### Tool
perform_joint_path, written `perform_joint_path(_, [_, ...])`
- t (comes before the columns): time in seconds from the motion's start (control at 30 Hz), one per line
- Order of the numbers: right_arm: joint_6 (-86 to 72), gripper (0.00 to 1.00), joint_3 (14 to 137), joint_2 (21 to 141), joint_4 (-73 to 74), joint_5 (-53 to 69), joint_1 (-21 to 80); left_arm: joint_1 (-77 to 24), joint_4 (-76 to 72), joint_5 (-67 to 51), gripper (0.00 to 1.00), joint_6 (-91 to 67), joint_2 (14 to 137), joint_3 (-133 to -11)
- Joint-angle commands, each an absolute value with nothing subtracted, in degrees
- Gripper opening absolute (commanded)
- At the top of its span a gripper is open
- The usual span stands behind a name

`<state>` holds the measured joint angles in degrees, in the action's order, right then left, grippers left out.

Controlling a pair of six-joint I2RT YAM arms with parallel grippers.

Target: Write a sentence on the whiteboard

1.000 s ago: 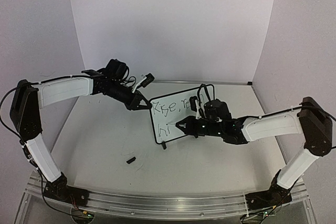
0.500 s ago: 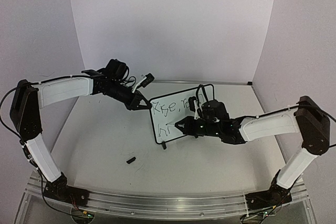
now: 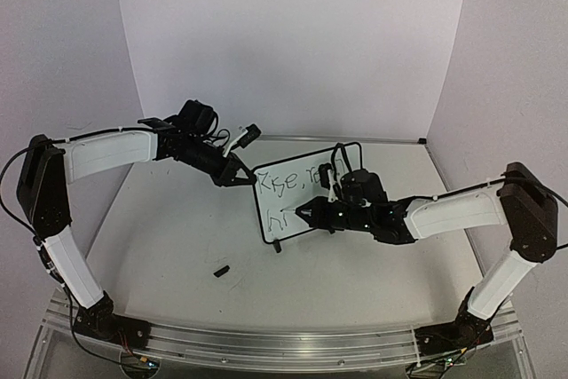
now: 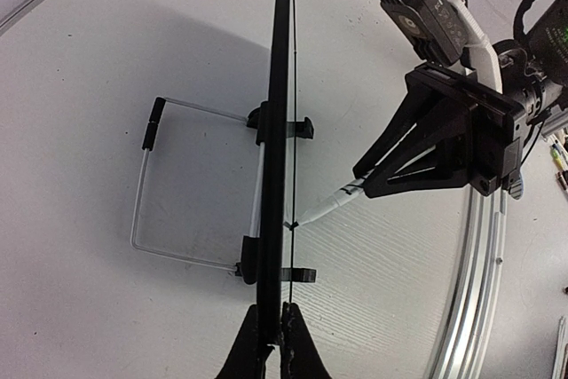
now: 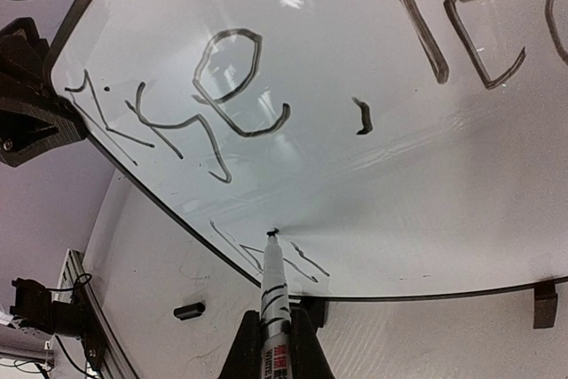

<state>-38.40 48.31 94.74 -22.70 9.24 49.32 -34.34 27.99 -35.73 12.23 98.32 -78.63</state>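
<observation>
Your small white whiteboard with rounded corners and a thin black frame (image 3: 302,198) stands on its feet near the middle of the pale table (image 3: 177,237), tilted back a little and facing the right arm. Your left pincer (image 3: 244,178) is closed on the board's upper left edge; in the left wrist view the frame runs edge-on straight up from between its fingers (image 4: 256,350). Behind the board there, a thin wire stand with black tips (image 4: 139,197) lies on the table.

Your right pincer (image 3: 311,213) is clamped around a white-barrelled marker with a black tip (image 5: 273,303) and sits just in front of the board's lower left part. The tip touches the board surface.

The dark handwritten sentence (image 5: 361,118) is in two lines. The top line reads roughly "Rise, rea" in the right wrist view, running off the picture's right edge. The second line is only a few strokes low on the left, and the marker tip rests right among them.

A small black marker cap (image 3: 221,270) lies on the table, well apart from the board, towards the arm bases.
</observation>
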Motion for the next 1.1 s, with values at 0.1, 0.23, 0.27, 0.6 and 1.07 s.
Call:
perform_joint_path(0.1, [-35.0,0.0,50.2,92.56,-25.05,12.25,48.98,-35.61,34.52,-32.55,0.0,15.47,100.02,-77.78])
perform_joint_path(0.23, [-34.29,0.0,48.28,88.81,-24.73,13.58,48.96,-35.64,34.44,-32.55,0.0,15.54,100.02,-77.7])
perform_joint_path(0.27, [-34.26,0.0,47.73,88.04,-24.45,13.59,48.95,-35.6,34.43,-32.56,0.0,15.51,100.02,-77.65])
perform_joint_path(0.6, [-34.69,0.0,43.27,86.43,-23.5,12.02,47.54,-35.69,34.47,-32.43,0.0,15.48,100.08,-77.61])
perform_joint_path(1.07, [-36.56,0.0,43.51,91.06,-24.8,13.48,45.48,-35.7,34.4,-32.58,0.0,15.51,100.44,-77.6])
